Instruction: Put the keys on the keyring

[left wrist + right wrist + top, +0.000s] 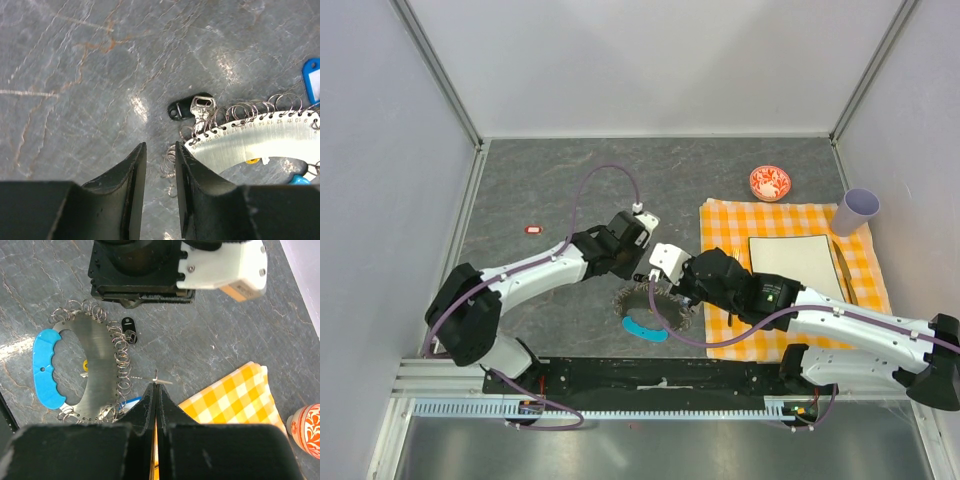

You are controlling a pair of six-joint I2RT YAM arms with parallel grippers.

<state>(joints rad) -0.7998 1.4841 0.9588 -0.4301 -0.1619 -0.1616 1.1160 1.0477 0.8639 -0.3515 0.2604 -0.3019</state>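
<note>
Grey, stone-veined table [75, 75] carries the work. The keyring [95, 367] is a flat crescent of bright metal with small wire rings along its outer edge and a curved cyan strap [47, 365] on its inner side. It lies flat near the middle of the table's near edge, just off the left edge of the orange-and-white checked cloth [235, 390]. Its long axis runs along that near edge. The ringed edge faces the far side, toward both grippers, which I judge presents the rings for loading.

One small key with a black plastic head [192, 107] lies flat at the ringed edge. Its metal end is in among the rings and its head points away from the plate. Whether it is threaded cannot be told. A blue plastic key head [312, 80] shows at the edge of the left wrist view, beyond the rings.

Left gripper [160, 150]: fingers parted by a narrow gap with nothing clamped, low at the crescent's end beside loose rings. This is judged a steadying or ring-picking position.

Right gripper [156, 387]: fingers pressed together over the table beside the rings. A thin metal sliver shows at the tips; whether it is pinched cannot be told.
</note>
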